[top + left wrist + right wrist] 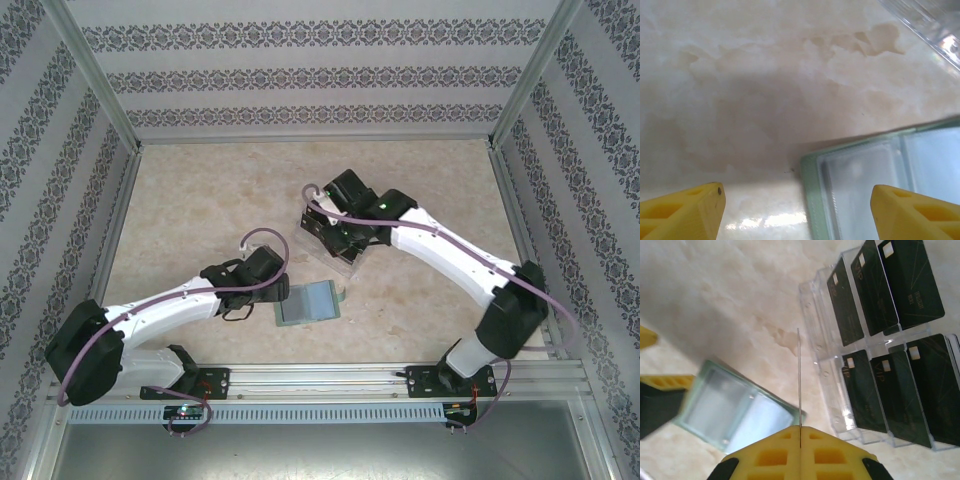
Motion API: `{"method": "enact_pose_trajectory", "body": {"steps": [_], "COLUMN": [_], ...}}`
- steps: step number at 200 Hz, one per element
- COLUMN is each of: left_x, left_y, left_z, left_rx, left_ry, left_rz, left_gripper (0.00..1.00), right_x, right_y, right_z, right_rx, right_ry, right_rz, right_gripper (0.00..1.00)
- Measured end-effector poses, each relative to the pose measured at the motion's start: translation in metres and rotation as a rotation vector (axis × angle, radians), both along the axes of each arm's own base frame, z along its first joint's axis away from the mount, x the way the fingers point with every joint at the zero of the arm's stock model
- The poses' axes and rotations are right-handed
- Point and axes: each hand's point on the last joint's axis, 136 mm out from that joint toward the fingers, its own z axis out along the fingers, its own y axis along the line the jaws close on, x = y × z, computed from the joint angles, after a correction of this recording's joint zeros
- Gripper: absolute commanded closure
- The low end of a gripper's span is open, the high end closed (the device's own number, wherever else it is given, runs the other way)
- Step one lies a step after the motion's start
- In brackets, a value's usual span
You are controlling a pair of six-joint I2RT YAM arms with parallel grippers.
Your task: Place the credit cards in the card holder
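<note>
Right gripper (800, 440) pinched on credit card (799, 375) edge-on, I see left gripper (797, 215) spread over card holder (860, 180) corner, other credit cards (910, 285) slotted in clear tray (817, 330).

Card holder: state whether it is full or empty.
Empty. The holder lies spread open, clear pockets showing no black card; cards stand in the tray, one edge-on in the right pincer.
</note>
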Motion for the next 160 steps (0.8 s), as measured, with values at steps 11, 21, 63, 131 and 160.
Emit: {"method": "enact_pose_trajectory", "body": {"steps": [11,21,63,131,160], "left_x": [-0.003,-0.006,-0.015,-0.016,-0.018], "left_y": [-0.005,-0.010,-0.016,-0.009,-0.004], "left_z": [-0.001,-0.005,-0.024,-0.035,-0.038], "left_rx": [0.017,0.039,0.137,0.223,0.250], "left_ry": [0.005,0.016,0.051,0.070,0.079], "left_rz": [-0.027,-0.050,-0.101,-0.100,-0.097], "left_gripper": [0.23,0.23,0.23,0.23,0.23], "right_x": [-0.007,-0.015,-0.048,-0.073,-0.080], "right_y": [0.000,-0.001,-0.005,-0.005,-0.002], "right_z": [0.005,0.004,-0.035,-0.070,-0.083], "right_rx": [0.060,0.115,0.264,0.406,0.442], "right_ry": [0.007,0.024,0.174,0.302,0.338], "right_rz": [-0.019,-0.039,-0.129,-0.212,-0.225], "right_gripper": [1.00,1.00,1.00,1.00,1.00]}}
